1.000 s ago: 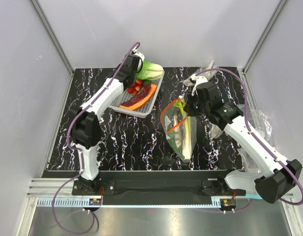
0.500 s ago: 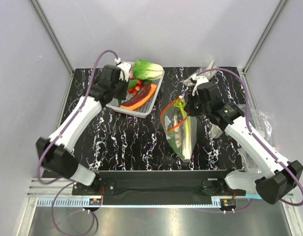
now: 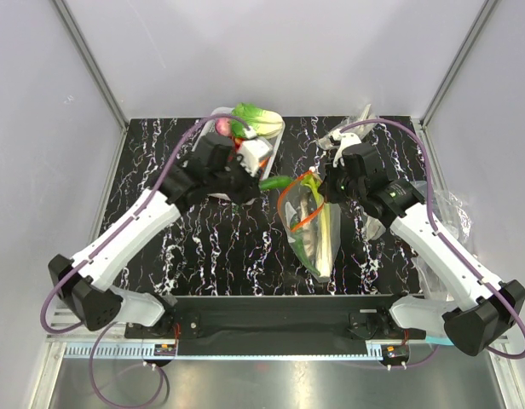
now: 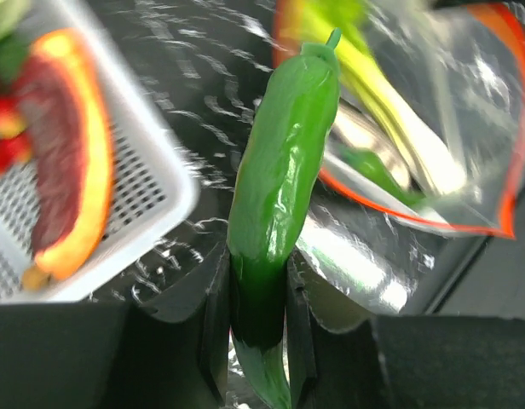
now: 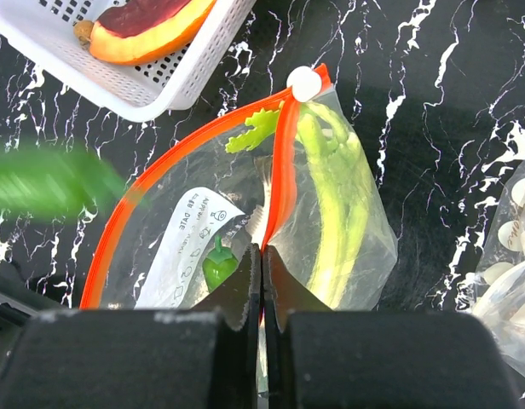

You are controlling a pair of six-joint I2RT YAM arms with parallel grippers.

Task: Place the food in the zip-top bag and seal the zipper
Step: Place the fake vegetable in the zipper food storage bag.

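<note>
A black white-veined marble table [image 3: 211, 247] fills the overhead view, and both arms reach toward its centre.

The clear plastic zip-top bag [image 3: 315, 234] with its white printed label [image 5: 190, 239] lies right of centre, its mouth gaping toward the upper left of the frame. Its red-orange zipper strip [image 5: 143, 187] curves around that opening, with a white slider [image 5: 304, 83] at the top end. Inside lie a long bunch of celery with pale green stalks and a jagged leaf and a small green piece [image 5: 218, 260].

The right pincer [image 5: 261, 256] is closed narrow on the bag's rim, with the orange strip running down between its fingers.

A white perforated plastic basket [image 4: 152, 187] sits in the upper middle of the overhead view, largely covered by the left arm. It holds a leafy green cabbage [image 3: 256, 119], a dark red slice with an orange rind [image 4: 66, 196] and small red round pieces [image 4: 2, 128].

A wrinkly clear bag of whitish pieces [image 5: 510, 256] lies at the right edge of the table.

The left pincer [image 4: 256, 307] grips the blunt end of a glossy green pepper [image 4: 284, 170]. The stem tip points at the bag's mouth (a green blur at the left of the right wrist view). The pepper hangs between the basket and the bag, just outside the opening.
</note>
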